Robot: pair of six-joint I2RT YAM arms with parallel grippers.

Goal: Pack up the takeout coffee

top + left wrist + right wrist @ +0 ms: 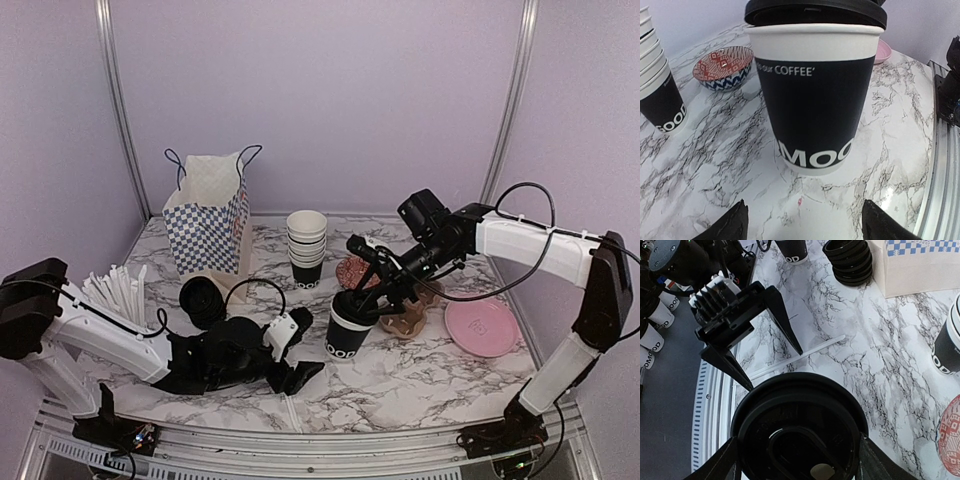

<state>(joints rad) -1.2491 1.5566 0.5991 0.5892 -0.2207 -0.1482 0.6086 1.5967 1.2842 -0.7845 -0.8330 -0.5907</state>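
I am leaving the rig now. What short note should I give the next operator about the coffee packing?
The left tool is open, just in front of the cup, not touching it.
The right tool is above the cup, seemingly closed on the lid.
The cup hangs tilted in the air; the lid sits on it slightly crooked.
The bag stands at the back left.
Done: lid set on.
Left: press the lid flat, put the cup in the bag.

A blue-checked paper bag [207, 215] is standing well behind the left claw [305, 352]. A stack of black lids [203, 300] is lying nearer, to that claw's left. A stack of paper cups [306, 247] and a patterned bowl [355, 271] are sitting beyond the right claw [362, 303]. A pink plate [482, 325] is lying to its right.
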